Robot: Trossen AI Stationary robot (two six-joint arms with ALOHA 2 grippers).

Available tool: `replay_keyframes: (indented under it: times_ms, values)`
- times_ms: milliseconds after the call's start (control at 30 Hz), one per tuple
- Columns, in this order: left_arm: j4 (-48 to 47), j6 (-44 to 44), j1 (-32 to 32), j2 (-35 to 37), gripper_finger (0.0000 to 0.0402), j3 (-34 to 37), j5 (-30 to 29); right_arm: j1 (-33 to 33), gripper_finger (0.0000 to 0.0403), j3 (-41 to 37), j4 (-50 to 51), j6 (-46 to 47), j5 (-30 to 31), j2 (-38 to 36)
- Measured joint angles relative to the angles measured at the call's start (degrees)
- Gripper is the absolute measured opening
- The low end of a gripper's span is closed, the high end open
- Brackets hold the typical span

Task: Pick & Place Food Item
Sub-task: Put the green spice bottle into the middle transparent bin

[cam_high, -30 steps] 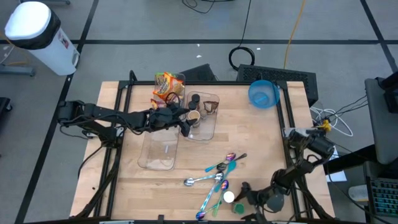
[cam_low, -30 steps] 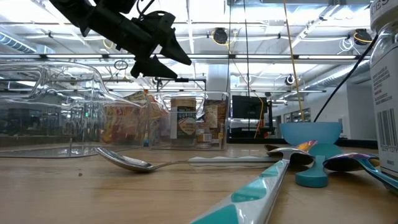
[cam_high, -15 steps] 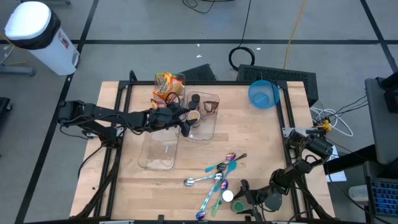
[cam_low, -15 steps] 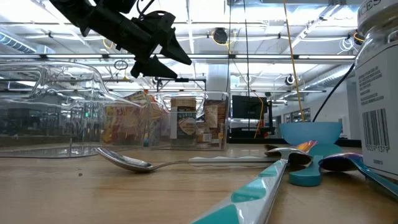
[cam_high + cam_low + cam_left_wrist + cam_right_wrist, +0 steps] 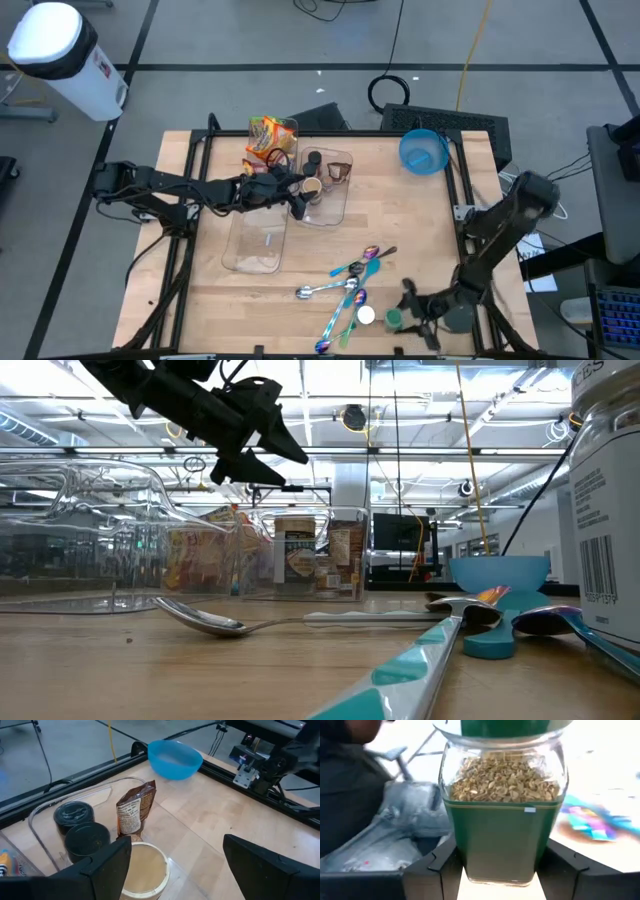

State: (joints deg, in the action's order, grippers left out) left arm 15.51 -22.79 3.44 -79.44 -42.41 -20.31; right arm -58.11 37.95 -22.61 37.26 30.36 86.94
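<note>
My right claw grips a glass jar of seeds by its lower body, at the near right edge of the table, beside the spoons. It looks rigid, fairly heavy, smooth and breakable, so I'd judge a firm mid-body hold best. My left claw hangs open over 1 clear tray.

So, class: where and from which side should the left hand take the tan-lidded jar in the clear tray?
Grip the tan-lidded jar across its round rim, from above. It stands upright, with black-lidded jars and a brown packet close beside it. The left hand hovers open just above.
</note>
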Motion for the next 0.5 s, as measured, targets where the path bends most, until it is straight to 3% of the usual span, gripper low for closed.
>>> replay_keyframes:
  times_ms: [167,267,367,500]
  values:
    - [1.3,-0.3,0.6,0.0,0.0323,-0.6,6.5,3.1,0.0191,0.0,15.2,0.4,14.9,-15.0]
    - [-5.5,0.2,1.7,-0.1,0.0328,-5.3,14.6,8.4,0.0191,0.0,19.7,-6.2,17.3,-20.8]
    - [-17.4,3.9,1.6,-0.9,0.033,-12.6,16.6,17.4,0.0191,0.0,19.8,-14.1,13.8,-23.2]
    - [-27.5,9.5,-0.4,-3.8,0.0328,-22.0,15.6,31.5,0.0191,0.0,19.8,-19.3,3.5,-22.2]
